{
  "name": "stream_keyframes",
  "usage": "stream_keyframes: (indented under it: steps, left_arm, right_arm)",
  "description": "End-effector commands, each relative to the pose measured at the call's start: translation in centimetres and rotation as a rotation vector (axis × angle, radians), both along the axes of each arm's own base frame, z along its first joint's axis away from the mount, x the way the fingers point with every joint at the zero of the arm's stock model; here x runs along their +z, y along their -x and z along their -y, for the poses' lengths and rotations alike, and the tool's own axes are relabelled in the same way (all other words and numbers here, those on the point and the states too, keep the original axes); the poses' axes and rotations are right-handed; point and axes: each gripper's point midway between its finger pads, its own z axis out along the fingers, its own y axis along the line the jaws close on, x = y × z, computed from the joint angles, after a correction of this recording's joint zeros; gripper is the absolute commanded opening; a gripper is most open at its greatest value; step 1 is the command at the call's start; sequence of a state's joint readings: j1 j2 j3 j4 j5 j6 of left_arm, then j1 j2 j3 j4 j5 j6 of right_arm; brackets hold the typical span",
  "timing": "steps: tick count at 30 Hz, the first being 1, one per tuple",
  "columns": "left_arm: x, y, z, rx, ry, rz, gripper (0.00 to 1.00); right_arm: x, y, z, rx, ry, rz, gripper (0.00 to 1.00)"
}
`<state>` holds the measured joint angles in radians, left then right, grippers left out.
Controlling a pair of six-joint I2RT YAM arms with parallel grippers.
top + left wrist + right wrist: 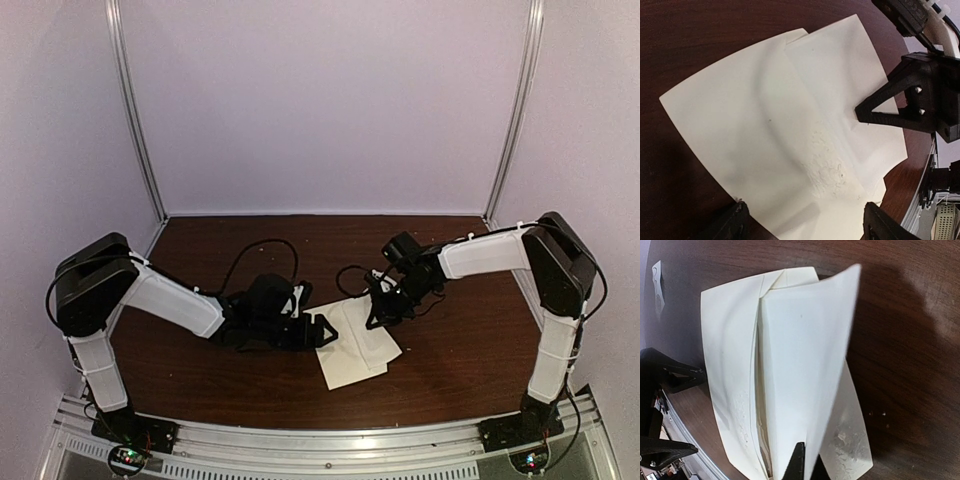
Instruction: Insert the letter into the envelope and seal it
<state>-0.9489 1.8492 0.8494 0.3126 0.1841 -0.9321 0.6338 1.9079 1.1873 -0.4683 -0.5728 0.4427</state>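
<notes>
Currently, item by item:
Table [200, 380]: dark brown wood, pale walls on left, right and far sides.
Envelope [348, 372]: cream, lying at table centre, a bit to the near side, btwn the two grippers. In the left wrist view the envelope [735, 125] looks bowed, w/ a soft crease across it.
Letter [350, 325]: whiter sheet on top of the envelope's far-right part, overlapping it. In the right wrist view the letter [805, 365] has one edge raised off the envelope.
L gripper [318, 328]: jaws wide apart, nothing gripped. It sits low at the envelope's left edge, w/ fingertips [735, 222] either side of the paper edge; contact can't be told.
R gripper [378, 312]: jaws fully closed, tips pinched on the letter's edge, holding that edge up; the R gripper [800, 460] shows at the bottom of its own view.
Arms: both reach inward from the near corners, w/ wrists close together over the paper.
Cables [255, 255]: black loops on the table, far side of the L gripper.
</notes>
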Motion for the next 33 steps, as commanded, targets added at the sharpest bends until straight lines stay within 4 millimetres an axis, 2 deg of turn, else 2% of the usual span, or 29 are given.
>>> stream_keyframes:
  steps: [1, 6, 20, 24, 33]
  left_arm:
    - [-0.9, -0.2, 0.1, -0.011, -0.020, -0.007, 0.80]
    - [-1.0, -0.2, -0.2, -0.005, -0.031, -0.008, 0.80]
    - [-0.4, -0.4, -0.3, -0.003, -0.031, 0.012, 0.80]
    - [-0.1, -0.4, -0.1, -0.008, -0.015, 0.019, 0.80]
    - [-0.2, -0.3, 0.1, -0.017, -0.008, 0.014, 0.80]
  right_arm:
    - [0.0, 0.4, -1.6, -0.008, -0.077, -0.010, 0.00]
    - [0.4, 0.4, -1.7, -0.012, -0.089, -0.011, 0.00]
    - [5.0, 1.2, -2.8, 0.001, -0.229, -0.017, 0.00]
    - [4.7, 1.7, -2.6, -0.017, -0.238, -0.022, 0.00]
    - [2.2, 2.4, -2.6, -0.037, -0.215, -0.047, 0.00]
